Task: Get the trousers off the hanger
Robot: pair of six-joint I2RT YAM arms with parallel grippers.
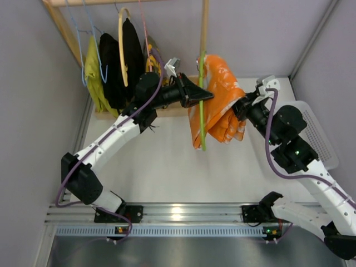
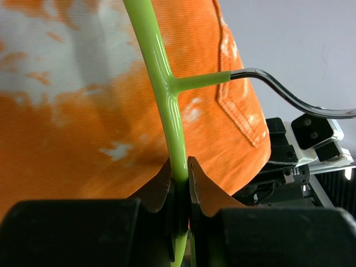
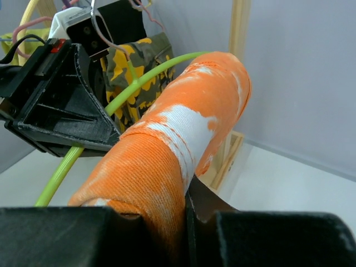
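The orange trousers with pale bleached patches hang folded over the lime-green hanger, held in the air above the table. My left gripper is shut on the hanger's green bar, with the trousers just behind it and the metal hook to the right. My right gripper is shut on a fold of the trousers from the right side. The hanger runs along the left of the cloth in the right wrist view.
A wooden rack stands at the back with other garments: a yellow-green one, black ones and a camouflage one on other hangers. A white basket sits at the right.
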